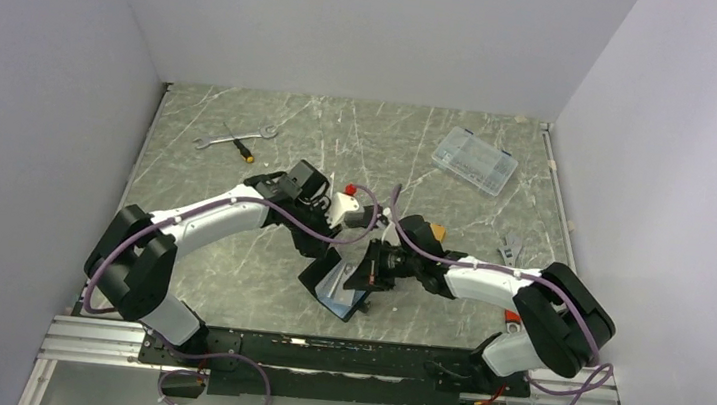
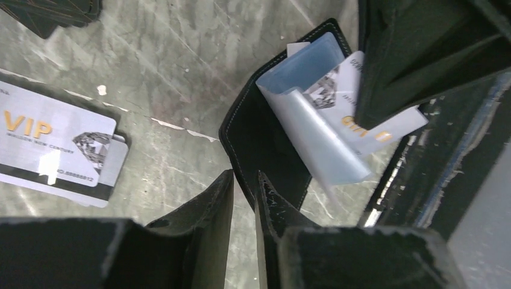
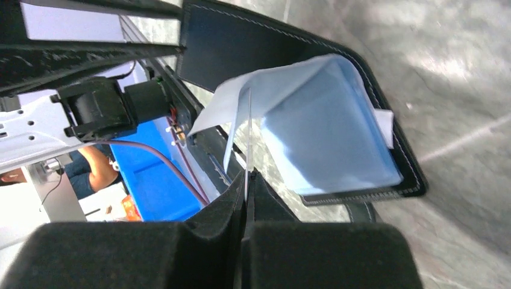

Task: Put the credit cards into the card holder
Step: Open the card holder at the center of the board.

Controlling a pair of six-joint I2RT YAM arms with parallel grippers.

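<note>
Two loose cards [image 2: 57,141], silver with gold VIP lettering and a black stripe, lie stacked flat on the table [image 2: 169,72]. In the left wrist view they are well to the left of the wallet [image 2: 253,138], with bare marbled surface between.

The wallet lies open, its stitched black edge toward the left gripper [image 2: 244,195]. That gripper's fingers stand a narrow slit apart, and the wallet's edge and table show through the gap. One fingertip sits at the wallet's near edge; whether it touches is hard to tell.

A pale blue sleeve [image 2: 307,66] lifts from the wallet's inside. The right gripper [image 3: 247,180] is pinched tight on what looks like a third card [image 2: 367,123], edge-on in its own view and partly tucked into the sleeve.

A black piece [image 2: 54,12] lies beyond the loose cards. Far behind the wallet sit a wrench [image 1: 261,132] and a clear box [image 1: 474,160], with open table in front of them.
</note>
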